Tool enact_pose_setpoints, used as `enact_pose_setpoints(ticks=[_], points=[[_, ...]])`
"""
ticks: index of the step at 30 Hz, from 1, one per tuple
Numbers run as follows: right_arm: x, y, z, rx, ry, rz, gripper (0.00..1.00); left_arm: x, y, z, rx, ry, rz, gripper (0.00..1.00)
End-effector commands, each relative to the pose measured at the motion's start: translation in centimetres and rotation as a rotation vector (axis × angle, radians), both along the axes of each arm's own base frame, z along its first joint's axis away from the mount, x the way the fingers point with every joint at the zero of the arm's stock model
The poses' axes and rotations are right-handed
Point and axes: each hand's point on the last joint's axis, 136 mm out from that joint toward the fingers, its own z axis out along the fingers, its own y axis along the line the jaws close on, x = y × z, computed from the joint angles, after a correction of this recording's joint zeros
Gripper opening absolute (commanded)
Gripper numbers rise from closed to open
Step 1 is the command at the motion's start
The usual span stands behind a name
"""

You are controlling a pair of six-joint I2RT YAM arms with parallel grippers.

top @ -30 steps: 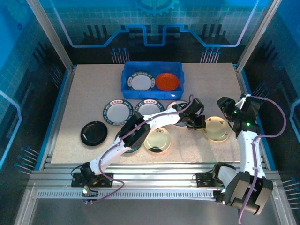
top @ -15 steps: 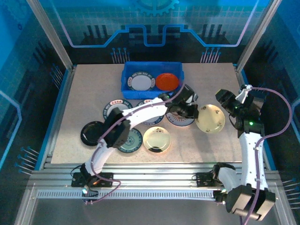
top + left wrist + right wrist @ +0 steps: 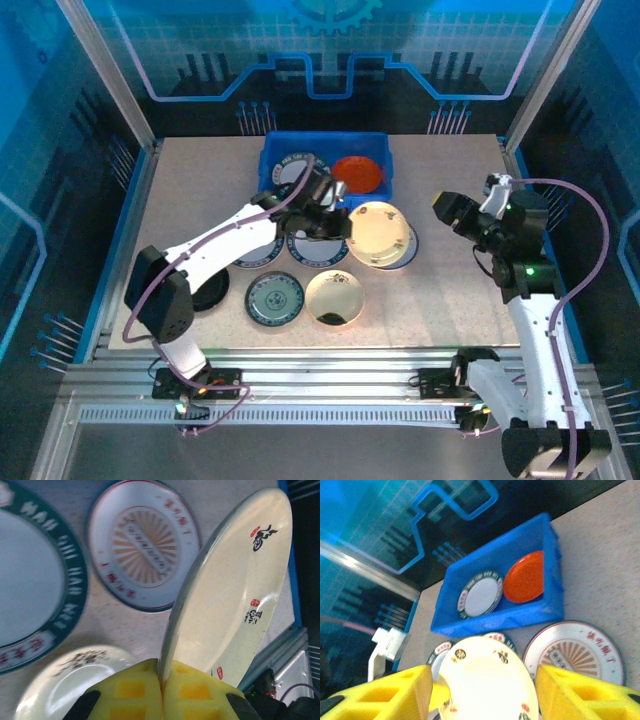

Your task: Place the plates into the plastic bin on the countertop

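The rectangular plastic bin point(image 3: 330, 138) is bright blue. In it, the round white plate with a dark patterned rim point(image 3: 297, 172) sits beside the plain round orange plate point(image 3: 358, 173). The round cream plate point(image 3: 235, 595) carries small red and black marks. The round white plate with an orange sunburst centre point(image 3: 145, 545) has red characters and a dark edge. The wide white plate point(image 3: 30, 580) wears a dark green band with white characters. The small round plate point(image 3: 274, 299) is teal and patterned, and the glossy round plate point(image 3: 335, 297) is pale gold. The flat countertop point(image 3: 450, 310) is speckled beige. The foam pads point(image 3: 130, 692) of the left gripper point(image 3: 162, 682) and the right gripper point(image 3: 484, 685) are yellow.
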Motion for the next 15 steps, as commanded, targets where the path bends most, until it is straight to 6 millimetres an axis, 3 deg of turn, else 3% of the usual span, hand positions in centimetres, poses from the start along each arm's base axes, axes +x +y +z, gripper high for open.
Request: enact_pose_setpoints(ticks=[1, 5, 9, 15], points=[[-0.8, 2.5, -1.5, -0.011, 0.030, 0.104, 0.57, -0.8, 0.6, 2.9, -0.101, -0.041, -0.025, 0.00], [-0.6, 4.5, -3.3, -0.012, 0.069, 0.165, 0.57, -0.6, 1.4, 3.5, -0.178, -0.017, -0.008, 0.00], [-0.3, 6.4, -6.4, -0.011, 0.147, 0.221, 0.58, -0.4, 1.9, 4.1, -0.233, -0.011, 0.000, 0.00], [0.7, 8.2, -8.3, 0.003, 0.182, 0.267, 0.59, -0.3, 2.3, 4.6, -0.294, -0.002, 0.012, 0.00]])
